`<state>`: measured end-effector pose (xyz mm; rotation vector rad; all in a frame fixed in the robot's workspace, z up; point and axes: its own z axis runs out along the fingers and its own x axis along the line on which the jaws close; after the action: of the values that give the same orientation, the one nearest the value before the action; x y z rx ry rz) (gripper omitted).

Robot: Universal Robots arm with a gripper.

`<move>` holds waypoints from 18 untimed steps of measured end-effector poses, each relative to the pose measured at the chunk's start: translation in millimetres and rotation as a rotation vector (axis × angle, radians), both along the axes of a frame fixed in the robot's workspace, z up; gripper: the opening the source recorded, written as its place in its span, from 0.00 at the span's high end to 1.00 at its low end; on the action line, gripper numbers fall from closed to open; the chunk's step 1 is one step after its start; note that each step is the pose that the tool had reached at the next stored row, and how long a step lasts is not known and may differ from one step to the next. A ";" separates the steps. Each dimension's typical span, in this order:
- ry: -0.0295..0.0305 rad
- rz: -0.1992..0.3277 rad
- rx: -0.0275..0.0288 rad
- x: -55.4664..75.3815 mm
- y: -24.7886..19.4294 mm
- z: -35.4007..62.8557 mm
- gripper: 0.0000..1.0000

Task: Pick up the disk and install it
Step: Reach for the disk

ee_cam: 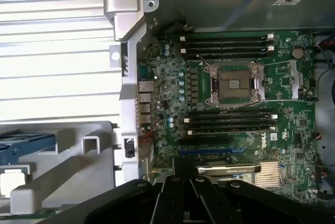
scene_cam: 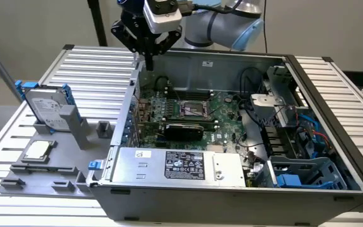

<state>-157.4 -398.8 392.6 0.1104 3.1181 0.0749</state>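
- We see the gripper (scene_cam: 149, 63) hanging from the arm above the far wall of the open computer case (scene_cam: 232, 208), near that wall's corner on the exterior view's left.
- Its fingers (scene_cam: 147, 53) are drawn together to a point and carry nothing; in the wrist view they show as dark shapes meeting side by side (ee_cam: 180, 200).
- The disk (scene_cam: 46, 107) stands upright on edge in a grey holder (scene_cam: 74, 125) on the table (scene_cam: 93, 61), outside the case on the exterior view's left. Its white label faces the camera and its blue rails run up both sides.
- We place the disk well apart from the gripper, with the case wall and a stretch of ribbed table between them.
- A small square silver chip (scene_cam: 38, 150) lies flat on the same grey fixture, nearer the camera than the disk.
- Inside the case lies the green motherboard (scene_cam: 226, 106) with its processor socket (scene_cam: 191, 109) open to view; the wrist camera looks straight down on this board (ee_cam: 235, 130).
- A silver power supply with a black label (scene_cam: 181, 165) sits along the near wall of the case.
- A blue plastic bay (scene_cam: 307, 175) fills the near corner of the case on the exterior view's right.
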 end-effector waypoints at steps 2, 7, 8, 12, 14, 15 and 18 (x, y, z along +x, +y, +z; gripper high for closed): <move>0.0001 0.000 -0.0001 -9.1 0.0 -0.1 1.00; 0.0012 0.000 0.0000 -32.3 0.0 -0.4 1.00; 0.0016 0.000 0.0000 -36.8 0.0 -0.5 1.00; 0.0025 0.000 -0.0003 -54.9 0.2 -1.3 1.00; 0.0030 0.000 -0.0005 -63.9 0.3 -1.7 1.00; 0.0032 0.000 -0.0005 -68.4 0.4 -1.9 1.00; 0.0043 0.000 -0.0008 -82.1 0.7 -2.6 1.00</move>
<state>-239.6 -398.1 390.0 0.1108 3.1223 0.0735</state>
